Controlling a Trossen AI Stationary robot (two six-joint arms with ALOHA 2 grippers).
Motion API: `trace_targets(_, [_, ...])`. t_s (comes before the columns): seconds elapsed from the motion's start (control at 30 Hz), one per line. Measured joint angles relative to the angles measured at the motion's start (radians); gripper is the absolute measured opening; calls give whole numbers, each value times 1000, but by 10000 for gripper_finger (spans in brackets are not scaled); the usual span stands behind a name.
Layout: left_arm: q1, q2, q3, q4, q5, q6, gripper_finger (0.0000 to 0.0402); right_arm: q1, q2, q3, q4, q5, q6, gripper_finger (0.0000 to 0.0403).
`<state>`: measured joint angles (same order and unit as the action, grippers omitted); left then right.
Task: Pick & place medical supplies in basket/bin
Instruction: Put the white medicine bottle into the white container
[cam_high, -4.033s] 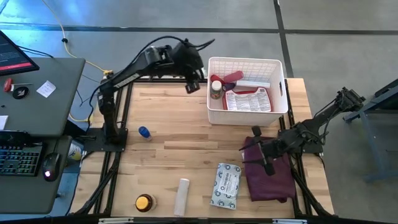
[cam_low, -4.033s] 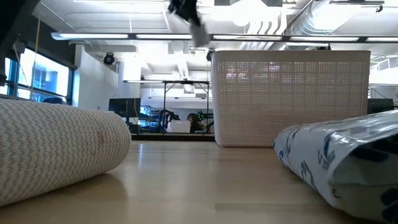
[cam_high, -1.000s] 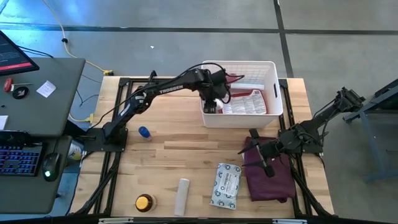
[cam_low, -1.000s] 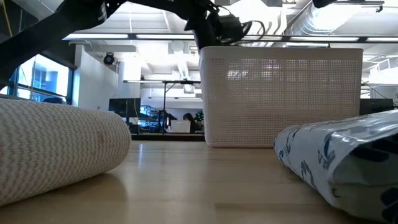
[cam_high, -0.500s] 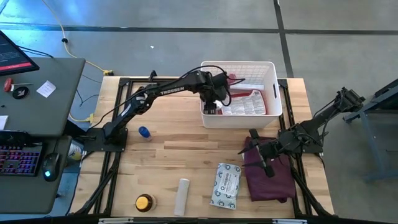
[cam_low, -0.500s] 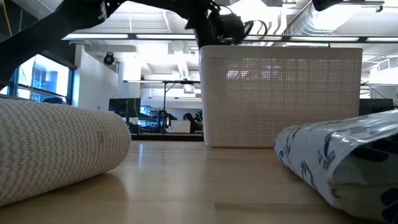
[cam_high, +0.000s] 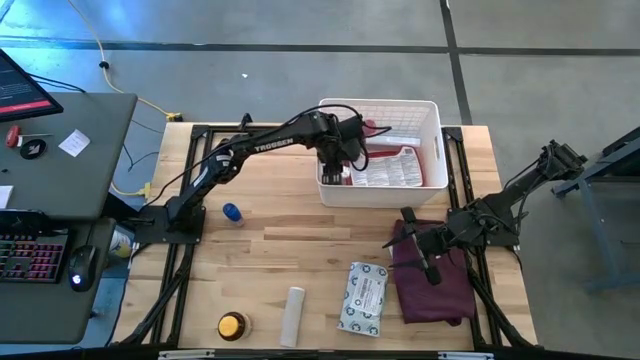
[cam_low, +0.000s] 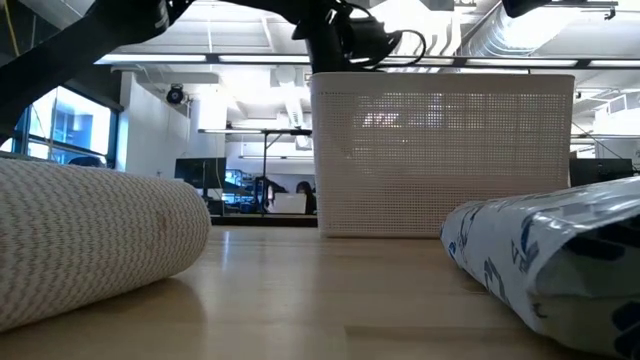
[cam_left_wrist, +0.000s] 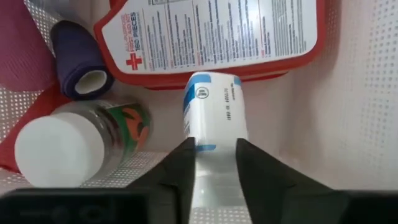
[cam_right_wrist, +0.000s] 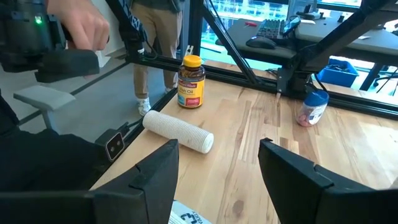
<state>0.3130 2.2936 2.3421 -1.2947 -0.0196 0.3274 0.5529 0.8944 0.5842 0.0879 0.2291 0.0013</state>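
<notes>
The white lattice basket (cam_high: 432, 150) stands at the table's far middle and shows in the low view (cam_low: 440, 160). In it lie a red first-aid case (cam_left_wrist: 211, 37), a purple roll (cam_left_wrist: 81, 59) and a white-capped bottle (cam_left_wrist: 74, 146). My left gripper (cam_high: 340, 160) reaches down into the basket's near left corner. It is shut on a white bottle with a blue label (cam_left_wrist: 214, 112). My right gripper (cam_right_wrist: 217, 168) is open and empty, high over the maroon cloth (cam_high: 435, 275) at the table's right. My left gripper pinches the white bottle between its two fingers (cam_left_wrist: 183, 165), on the two sides of the end nearest the wrist (cam_left_wrist: 214, 162). The fingers come from above into the basket and lie along the bottle. The bottle's far end (cam_left_wrist: 211, 84) is beside the red case's edge; whether it rests on the basket floor I cannot tell.
On the table lie a small blue-lidded bottle (cam_high: 232, 212), an amber bottle with an orange lid (cam_high: 233, 325), a white roll (cam_high: 293, 315) and a grey-white packet (cam_high: 363, 297). A person's hand (cam_right_wrist: 81, 25) shows beyond the table in the right wrist view.
My left gripper has gone down into the basket. The basket has slid a little toward the table's left edge. My right arm has kept still.
</notes>
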Motion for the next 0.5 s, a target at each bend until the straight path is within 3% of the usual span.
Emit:
trace_targets(0.23, [-6, 0, 13, -83, 2, 2, 80, 0, 0, 0, 0, 0, -9, 211])
trace_targets(0.5, [-26, 0, 13, 28, -40, 16, 114, 0, 0, 0, 0, 0, -26, 211])
